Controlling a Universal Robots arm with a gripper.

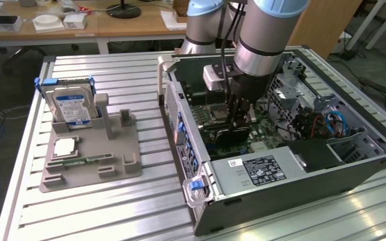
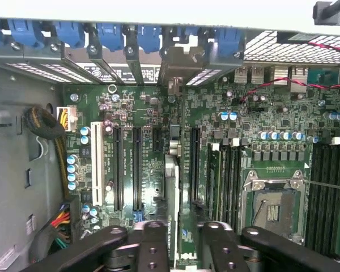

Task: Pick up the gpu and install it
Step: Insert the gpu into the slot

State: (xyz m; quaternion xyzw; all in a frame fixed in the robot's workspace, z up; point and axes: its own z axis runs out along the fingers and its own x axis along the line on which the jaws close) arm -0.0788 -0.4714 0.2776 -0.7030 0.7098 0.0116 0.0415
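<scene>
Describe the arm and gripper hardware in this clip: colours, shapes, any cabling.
The arm is built of thick silver-grey cylindrical segments with pale blue joint caps and a black band near the wrist. A dark cable runs down alongside it. The gripper is black, with jointed linkage fingers of matte black metal carrying round pivot pins.

We're in a robotics lab: a slatted metal bench carries an opened PC case and a grey parts fixture, with wooden desks, loose cables and chair legs behind.
</scene>
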